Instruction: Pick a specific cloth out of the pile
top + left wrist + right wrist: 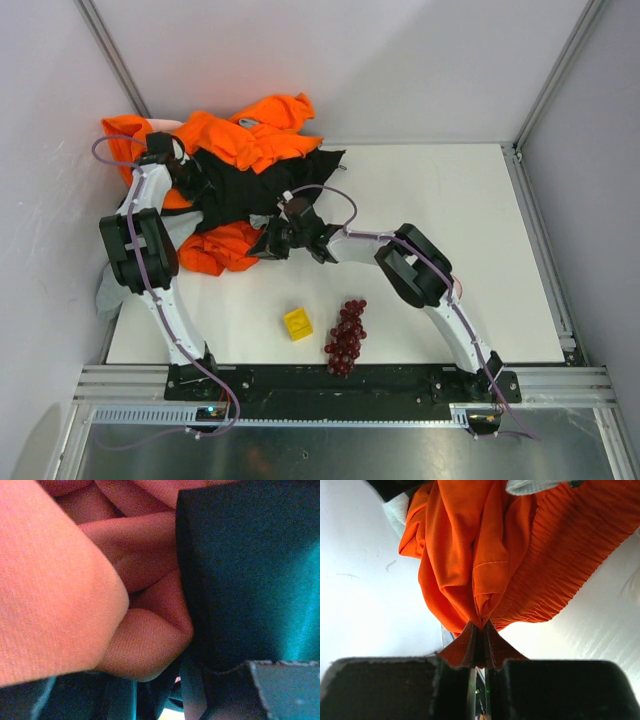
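The right tool (477,630) is clamped on a fold of the red-orange cloth (470,555), which lies at the pile's (250,140) near left edge on the desk (450,250), its length running leftward from the fingers. The left tool (188,178) is buried in the pile; it is partly apart

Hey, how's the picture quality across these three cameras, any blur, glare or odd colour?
Left wrist: lens pressed into the pile, so the focus is soft and dim, and the black fabric is tinted teal. Right wrist: the cloth is sharp where the right gripper pinches it, and the table is glary white. Top external: even light, faint shadows, no blur.
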